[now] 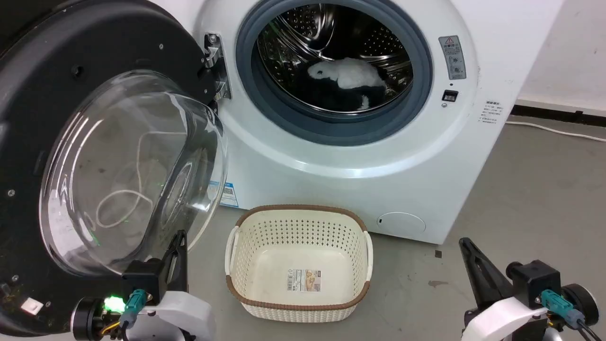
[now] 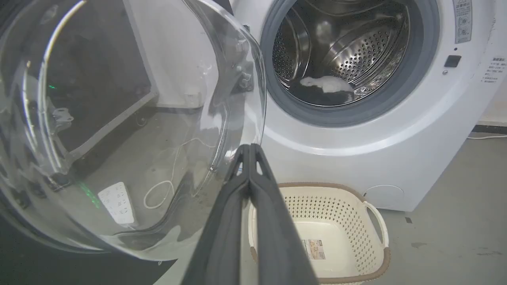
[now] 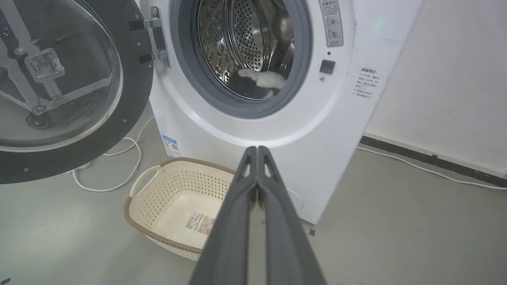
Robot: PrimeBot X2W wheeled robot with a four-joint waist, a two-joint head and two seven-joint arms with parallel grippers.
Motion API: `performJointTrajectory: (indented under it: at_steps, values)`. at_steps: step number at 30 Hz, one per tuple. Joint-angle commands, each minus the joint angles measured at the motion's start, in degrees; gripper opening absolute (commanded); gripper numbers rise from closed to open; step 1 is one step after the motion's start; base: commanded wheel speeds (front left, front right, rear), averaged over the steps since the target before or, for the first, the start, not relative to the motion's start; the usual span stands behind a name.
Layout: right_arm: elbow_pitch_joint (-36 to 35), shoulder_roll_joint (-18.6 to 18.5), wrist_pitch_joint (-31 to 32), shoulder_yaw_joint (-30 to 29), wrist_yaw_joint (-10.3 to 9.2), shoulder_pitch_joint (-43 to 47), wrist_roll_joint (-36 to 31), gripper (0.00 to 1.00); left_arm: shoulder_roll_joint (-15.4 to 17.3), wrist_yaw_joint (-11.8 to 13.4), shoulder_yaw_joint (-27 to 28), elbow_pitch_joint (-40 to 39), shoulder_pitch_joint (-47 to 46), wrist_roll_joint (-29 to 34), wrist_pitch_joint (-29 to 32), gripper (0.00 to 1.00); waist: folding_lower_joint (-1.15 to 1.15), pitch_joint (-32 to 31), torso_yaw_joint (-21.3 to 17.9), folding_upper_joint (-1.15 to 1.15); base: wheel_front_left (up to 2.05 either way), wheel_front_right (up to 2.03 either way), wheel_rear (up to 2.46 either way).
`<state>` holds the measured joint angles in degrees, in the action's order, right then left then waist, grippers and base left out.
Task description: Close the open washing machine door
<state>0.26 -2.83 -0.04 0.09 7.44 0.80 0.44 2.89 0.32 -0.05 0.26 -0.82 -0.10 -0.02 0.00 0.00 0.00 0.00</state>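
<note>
Washing machine door [image 1: 28,142], swung wide open to your left on the hinge [image 1: 215,71] at the left of the white machine front [image 1: 355,156], with its inner face and bulging glass bowl [image 1: 128,175] turned toward you. The left gripper [image 1: 179,239] has its fingers pressed together, gripping nothing, with the tip just beside the bowl's lower edge; whether it touches the glass cannot be told. The right gripper [image 1: 466,245], fingers likewise together and empty, sits low at your right, well apart from the door. Treat the door as a stiff, fairly heavy panel that turns only about its hinge, so it should answer to a steady push or pull rather than a clamp. The glass looks smooth, curved and hard, so expect your fingers to slide off it. Take the black rim instead, as far from the hinge as you can reach, for the best leverage. The basket [image 1: 298,210] stands on the floor before the drum [image 1: 331,42]; whether the rim clears it is uncertain.
</note>
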Motion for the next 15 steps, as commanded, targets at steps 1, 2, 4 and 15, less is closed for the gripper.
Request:
performJointTrajectory:
  at_steps: [1, 2, 4, 15]
  values:
    - [-0.3, 0.0, 0.0, -0.1, 0.05, -0.8, -0.4, 0.0, 0.0, -0.3, 0.0, -0.3, 0.8, 0.1, 0.0, 0.0, 0.0, 0.0, 0.0, 0.0, 0.0, 0.0, 0.0]
    - [-0.3, 0.0, 0.0, -0.1, 0.05, -0.8, -0.4, 0.0, 0.0, -0.3, 0.0, -0.3, 0.8, 0.1, 0.0, 0.0, 0.0, 0.0, 0.0, 0.0, 0.0, 0.0, 0.0]
    - [-0.3, 0.0, 0.0, -0.1, 0.05, -0.8, -0.4, 0.0, 0.0, -0.3, 0.0, -0.3, 0.8, 0.1, 0.0, 0.0, 0.0, 0.0, 0.0, 0.0, 0.0, 0.0, 0.0]
    - [-0.3, 0.0, 0.0, -0.1, 0.05, -0.8, -0.4, 0.0, 0.0, -0.3, 0.0, -0.3, 0.8, 0.1, 0.0, 0.0, 0.0, 0.0, 0.0, 0.0, 0.0, 0.0, 0.0]
